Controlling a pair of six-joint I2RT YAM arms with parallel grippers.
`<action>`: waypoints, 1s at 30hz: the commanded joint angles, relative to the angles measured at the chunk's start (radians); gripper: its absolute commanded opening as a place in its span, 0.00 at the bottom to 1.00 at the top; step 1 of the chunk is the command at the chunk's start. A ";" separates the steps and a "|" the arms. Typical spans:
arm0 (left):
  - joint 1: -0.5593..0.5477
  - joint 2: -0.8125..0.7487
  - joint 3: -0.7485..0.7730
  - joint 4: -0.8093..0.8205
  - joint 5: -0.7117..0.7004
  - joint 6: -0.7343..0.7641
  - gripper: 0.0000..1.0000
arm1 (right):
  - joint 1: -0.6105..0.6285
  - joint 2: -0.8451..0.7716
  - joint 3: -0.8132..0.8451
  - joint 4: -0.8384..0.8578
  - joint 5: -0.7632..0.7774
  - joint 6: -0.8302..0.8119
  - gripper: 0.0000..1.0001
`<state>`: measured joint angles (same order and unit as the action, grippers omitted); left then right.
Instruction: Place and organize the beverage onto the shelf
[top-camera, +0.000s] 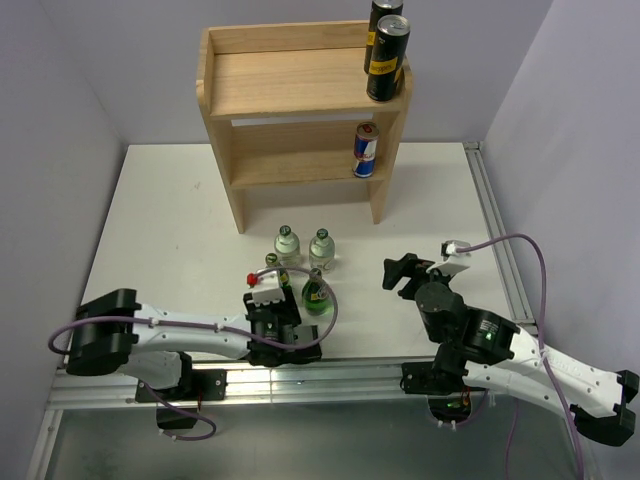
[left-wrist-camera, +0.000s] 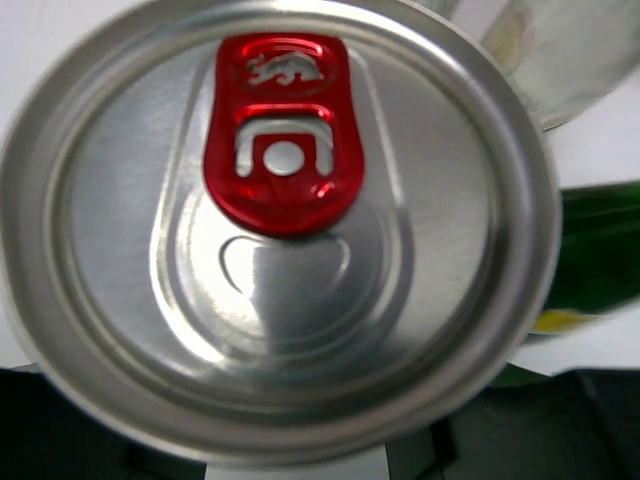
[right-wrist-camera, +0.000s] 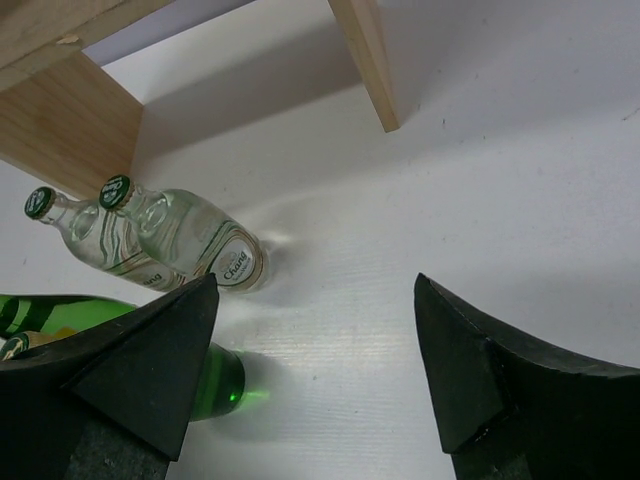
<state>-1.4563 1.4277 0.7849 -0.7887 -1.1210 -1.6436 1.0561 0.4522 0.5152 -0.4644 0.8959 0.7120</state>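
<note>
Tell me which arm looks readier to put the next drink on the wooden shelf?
Left. The left gripper is closed on a silver can with a red pull tab, ready to carry to the light-wood shelf. The right gripper is open and empty.

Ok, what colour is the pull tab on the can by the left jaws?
Red. The pull tab on the silver-topped can shows best in the left wrist view.

white arm links (top-camera: 190, 335) with black joint housings (top-camera: 100, 330), purple cables (top-camera: 520, 238) and blunt matte-black fingers (right-wrist-camera: 490, 390)
</note>
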 joint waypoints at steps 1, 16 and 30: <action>-0.004 -0.093 0.199 -0.271 -0.072 0.004 0.00 | 0.004 -0.020 -0.007 0.024 0.024 -0.009 0.86; 0.424 -0.242 0.354 0.772 0.306 1.222 0.00 | 0.005 0.008 0.000 0.059 0.015 -0.042 0.86; 0.639 0.241 0.758 0.858 0.602 1.360 0.00 | 0.004 -0.044 -0.001 0.029 0.048 -0.049 0.86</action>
<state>-0.8318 1.6897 1.4303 -0.0647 -0.5682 -0.3363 1.0561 0.4286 0.5137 -0.4419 0.9016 0.6712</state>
